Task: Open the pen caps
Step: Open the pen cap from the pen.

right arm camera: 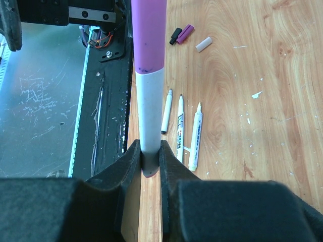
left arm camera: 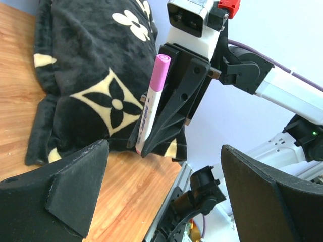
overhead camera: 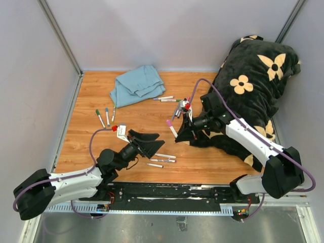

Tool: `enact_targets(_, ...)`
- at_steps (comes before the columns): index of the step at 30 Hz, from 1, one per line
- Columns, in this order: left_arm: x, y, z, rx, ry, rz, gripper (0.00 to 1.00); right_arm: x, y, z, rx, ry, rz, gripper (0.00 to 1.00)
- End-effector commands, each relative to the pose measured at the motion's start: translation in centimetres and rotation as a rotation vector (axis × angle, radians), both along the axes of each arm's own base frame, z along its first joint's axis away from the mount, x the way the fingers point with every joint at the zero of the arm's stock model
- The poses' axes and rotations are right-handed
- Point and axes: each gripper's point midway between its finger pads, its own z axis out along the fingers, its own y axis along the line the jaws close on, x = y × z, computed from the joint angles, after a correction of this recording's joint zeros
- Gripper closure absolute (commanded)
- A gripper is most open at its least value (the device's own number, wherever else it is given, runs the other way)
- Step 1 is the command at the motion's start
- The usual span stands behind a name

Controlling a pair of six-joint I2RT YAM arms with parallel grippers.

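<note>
While unopened, cap [right arm camera: 149, 35] beyond end effector [right arm camera: 150, 154]

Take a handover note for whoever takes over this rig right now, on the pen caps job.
Left gripper: open, empty, facing the held marker.
Right gripper: shut on a marker, pink cap on.
Done: three uncapped markers near the front edge, loose caps nearby.
Left: pull the pink cap; three capped markers at the table's left; more by the cloth, caps unclear.
</note>
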Motion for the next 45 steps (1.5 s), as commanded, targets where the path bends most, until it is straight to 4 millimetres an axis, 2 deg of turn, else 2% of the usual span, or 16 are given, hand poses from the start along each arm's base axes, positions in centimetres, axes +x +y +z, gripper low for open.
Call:
enact_targets(1,0.0,0.3,1.0,-0.057,-0.010,0.001,0.04,0.5,-0.1,0.9,0.024,-0.019,0.008,0.99)
enact_targets(11,1.1,-1.3,0.5,-0.027,0.050,-0.001,0.07,0.5,0.0,0.8,0.023,-0.014,0.010,0.99)
enact_targets(17,2.4,-2.0,0.2,-0.006,0.068,0.032,0.18,0.5,0.0,0.8,0.023,-0.009,0.011,0.99)
enact_targets(23,4.9,-1.6,1.2,0.047,0.049,0.165,0.18,0.4,0.1,0.6,0.020,0.002,0.016,0.99)
enact_targets(27,5.9,-1.5,2.3,0.067,0.041,0.214,0.24,0.3,0.1,0.5,0.019,0.004,0.019,0.99)
enact_targets(31,6.5,-2.3,3.5,0.101,0.018,0.221,0.35,0.3,0.1,0.6,0.020,0.003,0.022,0.99)
enact_targets(34,6.8,-3.0,3.4,0.143,0.014,0.210,0.53,0.2,0.1,0.6,0.020,0.001,0.022,0.99)
enact_targets(40,6.4,-4.3,3.3,0.177,-0.001,0.153,0.63,0.2,0.1,0.7,0.021,-0.001,0.022,0.99)
enact_targets(43,6.3,-4.5,3.3,0.182,-0.007,0.139,0.79,0.2,0.1,0.7,0.022,-0.003,0.022,0.99)
enact_targets(45,6.1,-4.6,3.3,0.184,-0.011,0.129,0.85,0.2,0.1,0.7,0.021,-0.002,0.021,0.99)
